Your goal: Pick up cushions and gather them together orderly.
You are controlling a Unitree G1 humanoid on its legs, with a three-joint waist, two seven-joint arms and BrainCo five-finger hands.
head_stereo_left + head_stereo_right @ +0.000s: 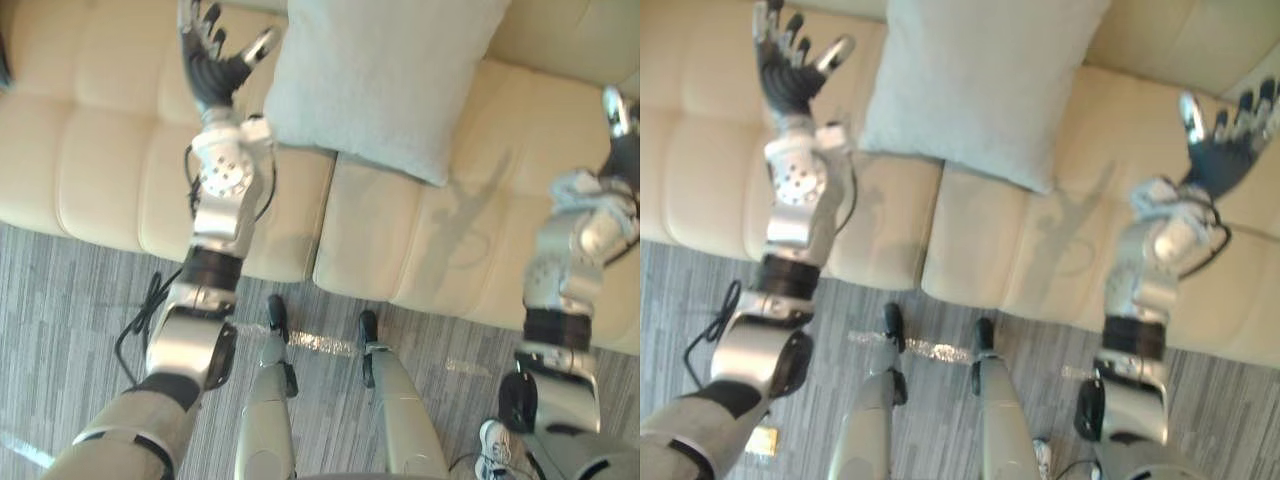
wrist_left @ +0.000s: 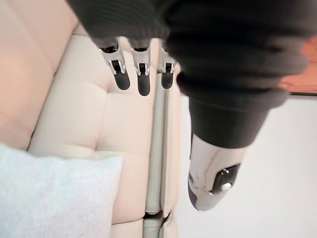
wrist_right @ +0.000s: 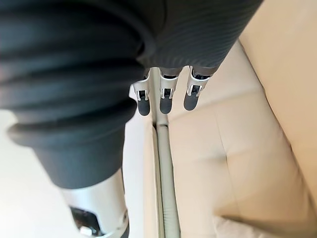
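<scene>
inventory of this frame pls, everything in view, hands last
cushion: 1, pale grey-blue, on the sofa seat, top towards the backrest, between the two hands, touched by neither
sofa: 1, cream, tufted, across the upper part of both eye views
floor: grey striped carpet, in front of the sofa
shoe: 1, white, on the floor at the lower right, partly hidden by the right arm
left hand: silver fingers with dark tips, open and spread, holding nothing, raised over the seat to the left of the cushion
right hand: same colours, open, holding nothing, over the seat to the right of the cushion
</scene>
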